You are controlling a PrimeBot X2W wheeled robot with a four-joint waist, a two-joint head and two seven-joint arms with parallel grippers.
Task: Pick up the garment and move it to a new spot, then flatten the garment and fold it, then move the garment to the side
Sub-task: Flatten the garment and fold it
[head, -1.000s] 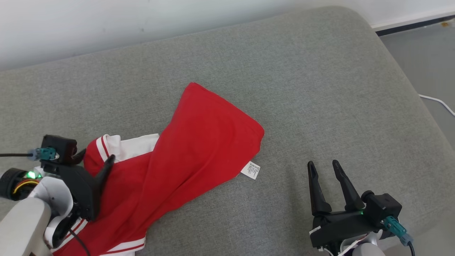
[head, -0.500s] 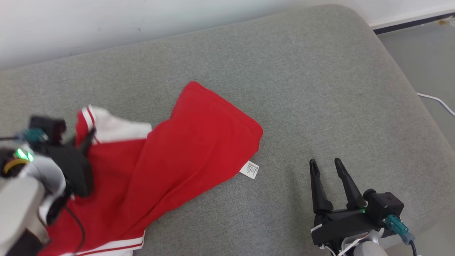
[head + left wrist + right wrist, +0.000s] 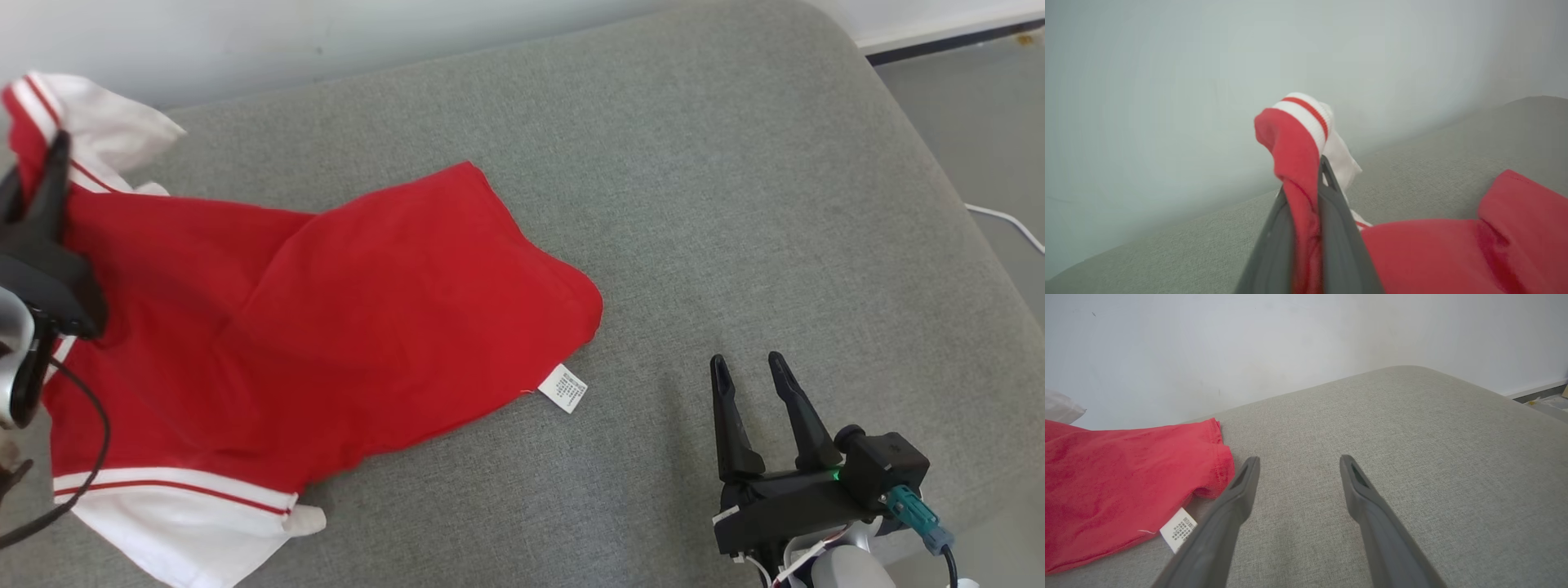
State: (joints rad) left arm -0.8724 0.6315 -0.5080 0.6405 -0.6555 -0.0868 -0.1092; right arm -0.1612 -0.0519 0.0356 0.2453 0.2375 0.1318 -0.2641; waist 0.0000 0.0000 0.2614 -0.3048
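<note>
Red, white-trimmed garment (image 3: 326, 310) clamped at its striped cuff between pinched left gripper (image 3: 1319, 171) fingers, trailing over grey cushion (image 3: 694, 163); white care label (image 3: 562, 388), print illegible, just left of spread right gripper (image 3: 744, 363) fingers.

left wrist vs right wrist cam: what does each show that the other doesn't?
Left wrist, not right wrist: the left gripper, shut on the striped cuff of the garment, with the cuff sticking up past the fingertips.
Right wrist, not left wrist: the right gripper, open above bare cushion, and the white label at the garment's edge.
Both: red garment, grey cushion, white wall.
</note>
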